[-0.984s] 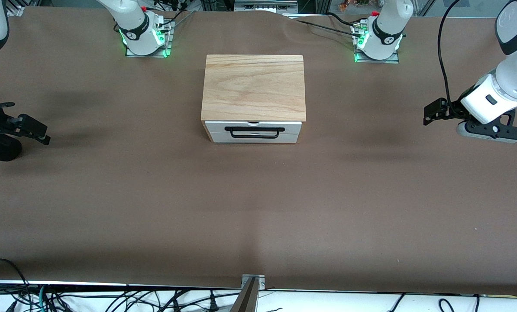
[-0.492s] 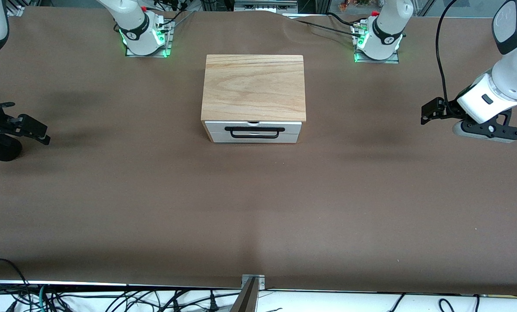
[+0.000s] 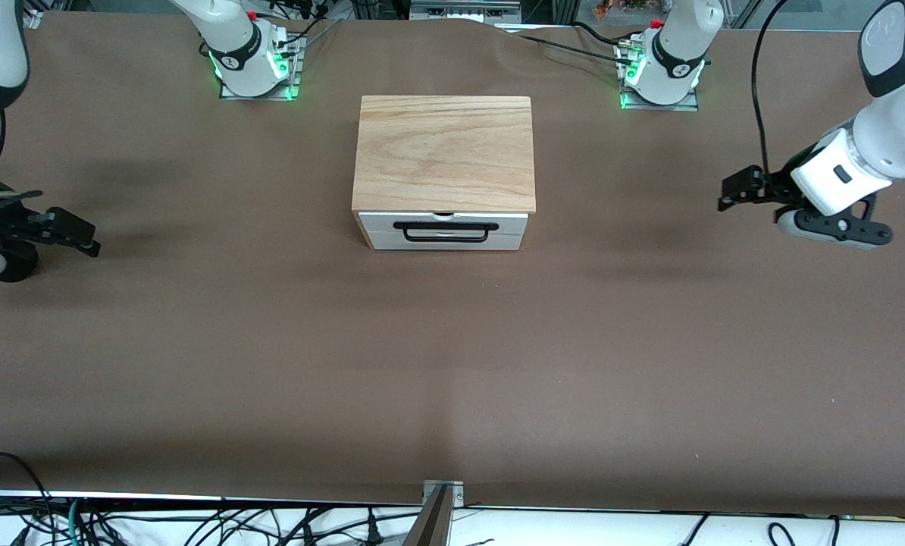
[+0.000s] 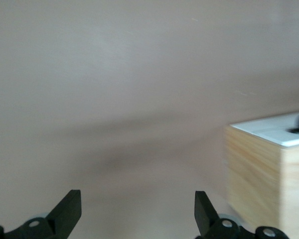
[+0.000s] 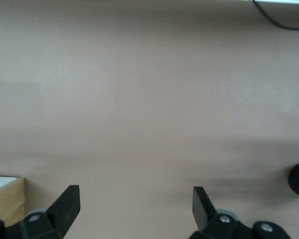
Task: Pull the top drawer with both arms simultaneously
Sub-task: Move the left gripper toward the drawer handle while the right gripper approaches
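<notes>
Between the left hand (image 3: 729,193) and right hand (image 3: 81,236), well apart, sits the shut top drawer (image 3: 443,222).

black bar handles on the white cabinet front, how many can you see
1: a thin black bar handle on the shallow white top drawer of the wood-topped cabinet at mid-table. The white panel below it shows no handle, though the steep view may hide one.

The top drawer (image 3: 445,225), white-fronted with a thin black bar handle (image 3: 445,230), sat fully closed under the cabinet's wooden top (image 3: 445,152).
</notes>
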